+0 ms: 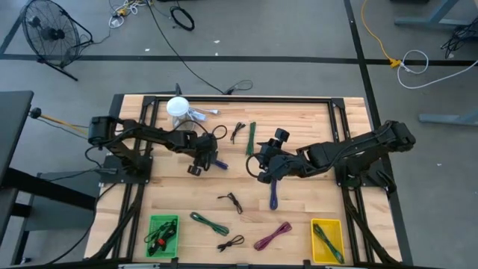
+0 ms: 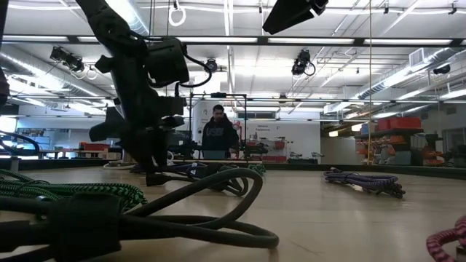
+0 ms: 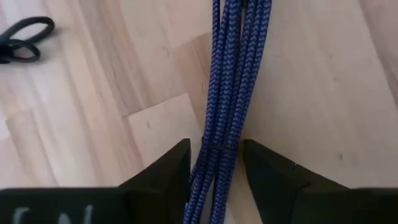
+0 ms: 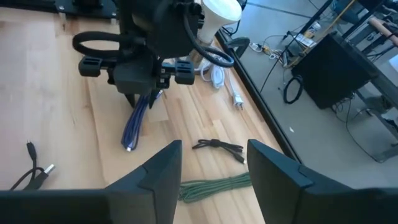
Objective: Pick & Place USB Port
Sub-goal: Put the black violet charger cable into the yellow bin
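We're mid-pick: left gripper open, straddling the blue braided cable; next, close. Right gripper open, empty.

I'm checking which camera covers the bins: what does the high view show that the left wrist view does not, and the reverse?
Only the high view shows the green bin, the yellow bin, the white cup and the right pincer, open above the table. Only the left wrist view shows the left pincer open astride the blue cable, with its dark tie band. Both show that cable and the wooden table.
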You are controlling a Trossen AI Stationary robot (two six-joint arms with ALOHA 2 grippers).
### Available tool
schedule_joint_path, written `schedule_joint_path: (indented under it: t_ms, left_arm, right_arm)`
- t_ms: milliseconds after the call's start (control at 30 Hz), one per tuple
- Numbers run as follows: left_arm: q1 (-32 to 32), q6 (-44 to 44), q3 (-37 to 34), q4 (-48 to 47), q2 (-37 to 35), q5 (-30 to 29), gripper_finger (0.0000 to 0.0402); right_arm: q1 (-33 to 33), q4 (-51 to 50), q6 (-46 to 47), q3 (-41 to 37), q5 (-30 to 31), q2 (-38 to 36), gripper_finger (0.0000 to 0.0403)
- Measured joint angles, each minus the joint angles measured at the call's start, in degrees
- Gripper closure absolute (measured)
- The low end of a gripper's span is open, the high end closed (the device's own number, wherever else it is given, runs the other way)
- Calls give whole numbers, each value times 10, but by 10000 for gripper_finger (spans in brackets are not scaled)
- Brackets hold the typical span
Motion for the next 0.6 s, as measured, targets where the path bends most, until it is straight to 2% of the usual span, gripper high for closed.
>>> schedule_joint_path:
  t_ms: [67, 167, 200, 400, 600]
  left_arm:
    - [7, -13, -1, -2, 0, 18, 280]
    - [12, -29, -1, -10, 1, 45, 360]
    - [12, -37, 0, -6, 1, 51, 375]
    - [13, -157, -3, 19, -19, 62, 381]
    - [12, -242, -4, 35, -122, 81, 381]
  right_arm:
    - [-2, 1, 0, 0, 0, 0, 218]
    - [-4, 1, 0, 0, -5, 0, 218]
    - [-5, 1, 0, 0, -5, 0, 218]
    - [-15, 2, 7, 0, -10, 0, 218]
    - [-21, 2, 32, 0, -54, 0, 218]
